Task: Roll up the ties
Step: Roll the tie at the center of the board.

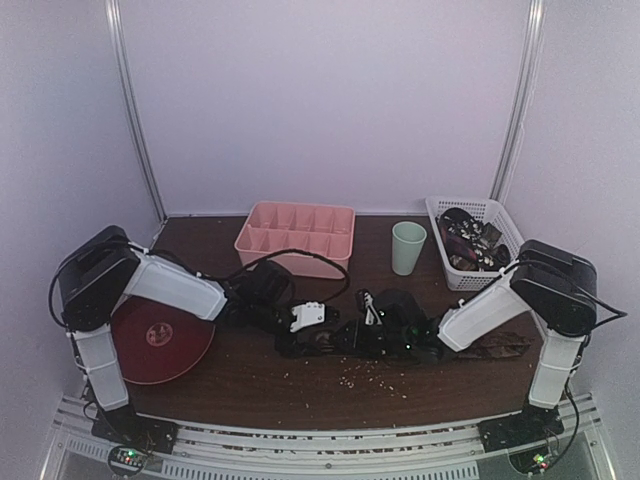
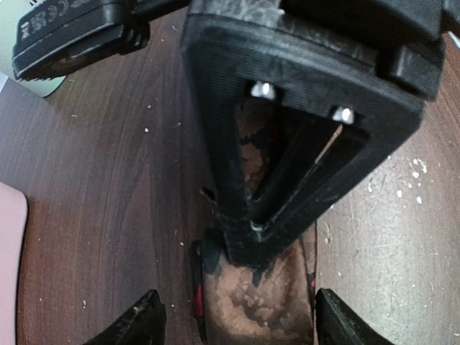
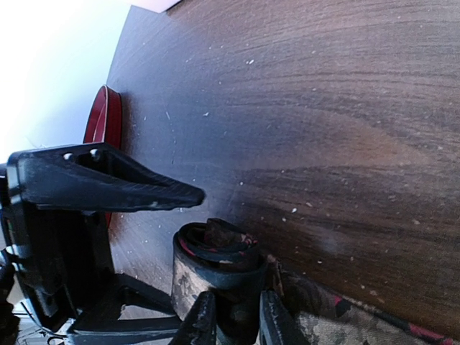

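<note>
A brown patterned tie with red flecks lies at the table's middle; its flat tail (image 1: 495, 347) runs off to the right. Its near end is wound into a coil (image 3: 215, 269). My right gripper (image 3: 237, 327) is shut on this coil, one finger each side of the coil's wall, and also shows in the top view (image 1: 362, 338). My left gripper (image 2: 241, 323) is open. Its fingertips (image 2: 140, 323) straddle the tie (image 2: 259, 295) without touching it, right against the right gripper's black finger (image 2: 302, 144). From above, the left gripper (image 1: 318, 340) meets the right one.
A pink divided tray (image 1: 296, 238) stands at the back, a green cup (image 1: 408, 247) to its right, then a white basket (image 1: 497, 213) holding more ties. A dark red plate (image 1: 155, 338) lies at the left. Crumbs (image 1: 365, 372) dot the wood near the front.
</note>
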Tool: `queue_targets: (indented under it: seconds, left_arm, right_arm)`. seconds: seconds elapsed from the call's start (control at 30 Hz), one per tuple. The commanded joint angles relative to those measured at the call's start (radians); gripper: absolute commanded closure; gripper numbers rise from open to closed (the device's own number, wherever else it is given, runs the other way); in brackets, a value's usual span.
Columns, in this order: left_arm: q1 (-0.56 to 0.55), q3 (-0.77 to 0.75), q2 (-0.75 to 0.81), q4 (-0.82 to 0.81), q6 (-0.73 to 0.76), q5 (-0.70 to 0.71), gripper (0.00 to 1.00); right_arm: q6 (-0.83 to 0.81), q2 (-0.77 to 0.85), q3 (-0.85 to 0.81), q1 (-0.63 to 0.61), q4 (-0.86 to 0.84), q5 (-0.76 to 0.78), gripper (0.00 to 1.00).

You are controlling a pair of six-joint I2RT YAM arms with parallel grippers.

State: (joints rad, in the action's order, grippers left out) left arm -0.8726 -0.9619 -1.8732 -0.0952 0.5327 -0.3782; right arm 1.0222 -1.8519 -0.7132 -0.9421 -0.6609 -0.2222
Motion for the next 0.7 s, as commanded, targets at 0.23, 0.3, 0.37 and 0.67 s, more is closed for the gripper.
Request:
queue_targets:
  seconds: [0.23,0.3,0.37,0.67]
  left_arm:
    - [-0.01,-0.034,-0.044,0.038,0.076,-0.032,0.35]
    - [-0.011,-0.034,-0.044,0.047,0.099,-0.046,0.4]
    - [-0.012,-0.034,-0.044,0.06,0.121,-0.061,0.44]
    - [-0.014,-0.023,-0.032,0.063,0.174,-0.067,0.65]
  right_arm:
    - [0.012,-0.007,-0.011,-0.012,-0.008,-0.007,0.77]
    - [0.012,-0.001,-0.008,-0.011,-0.01,-0.004,0.76]
    - [0.013,0.005,-0.007,-0.011,-0.009,-0.003,0.75]
    - [0.017,0.009,-0.003,-0.011,-0.014,-0.006,0.77]
